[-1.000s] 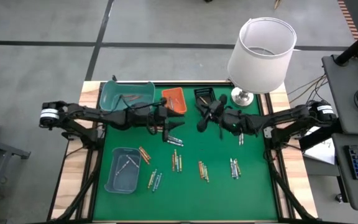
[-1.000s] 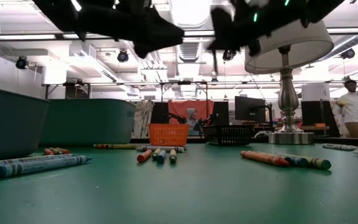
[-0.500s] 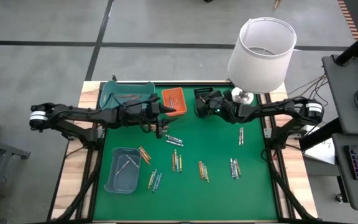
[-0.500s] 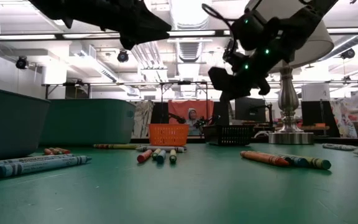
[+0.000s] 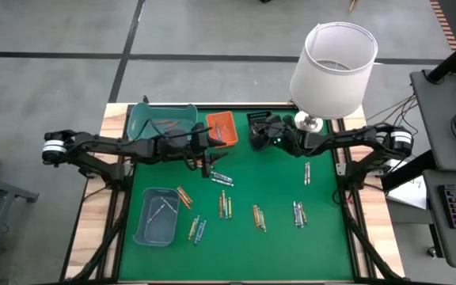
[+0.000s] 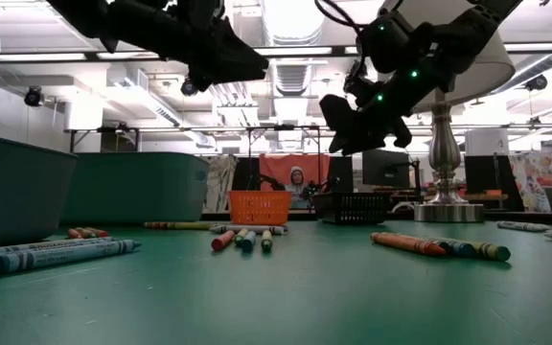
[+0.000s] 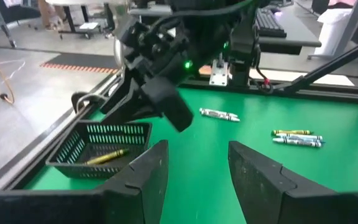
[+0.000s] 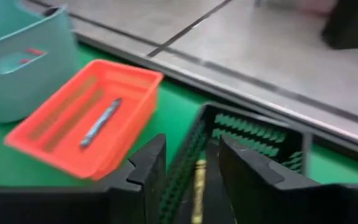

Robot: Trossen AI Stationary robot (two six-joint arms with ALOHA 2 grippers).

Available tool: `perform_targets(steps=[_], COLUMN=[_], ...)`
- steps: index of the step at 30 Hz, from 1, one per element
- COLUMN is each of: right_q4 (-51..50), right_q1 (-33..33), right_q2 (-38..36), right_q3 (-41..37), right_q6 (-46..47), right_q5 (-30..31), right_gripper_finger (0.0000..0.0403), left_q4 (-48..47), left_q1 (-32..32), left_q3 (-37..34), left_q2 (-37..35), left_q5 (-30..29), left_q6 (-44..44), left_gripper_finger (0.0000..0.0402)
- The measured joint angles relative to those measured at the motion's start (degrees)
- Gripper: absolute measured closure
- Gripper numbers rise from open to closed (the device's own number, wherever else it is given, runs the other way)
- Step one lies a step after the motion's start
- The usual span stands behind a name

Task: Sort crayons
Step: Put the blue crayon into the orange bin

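Observation:
My right gripper (image 8: 191,149) hangs open just above the black tray (image 8: 253,134) at the table's far edge. A yellow crayon (image 8: 197,186) lies flat on that tray's floor and shows again as the yellow crayon (image 7: 105,157) in the left wrist view. My left gripper (image 7: 197,155) is open and holds nothing. It hovers over the green mat, near the orange tray (image 5: 220,127). A bluish crayon (image 8: 101,122) lies in the orange tray. Other crayons (image 5: 224,206) lie in small groups on the mat.
A teal tray (image 5: 161,120) stands at the far left, left of the orange tray, and a blue-grey tray (image 5: 157,215) holding crayons at the near left. A lamp with a white shade (image 5: 332,67) stands at the far right corner, close behind my right arm.
My right gripper has swung toward the far edge and down to the black tray, turning as it went. The thin crayon that hung from its fingers a second ago is gone from them. The left arm has stayed about where it was.

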Motion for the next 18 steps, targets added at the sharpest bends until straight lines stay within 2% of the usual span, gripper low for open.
perform_targets(steps=[5,11,18], right_q4=[-0.04,-0.18,-0.87], right_q1=[1.82,6.38,12.91], right_q2=[-1.11,-2.92,-5.20], right_q3=[0.00,0.00,0.00], right_q6=[0.45,1.73,3.00], right_q5=[-7.63,-15.85,-17.31], right_gripper_finger=[0.0260,0.0271,0.0284], left_q4=[-3.10,-15.80,-30.90], left_q1=[0.00,-0.49,-3.29], left_q3=[0.19,4.07,9.03], left_q2=[0.05,0.05,0.16], left_q5=[0.03,0.07,0.26], left_q6=[-2.22,-5.36,-6.20], left_gripper_finger=[0.0251,0.0251,0.0251])
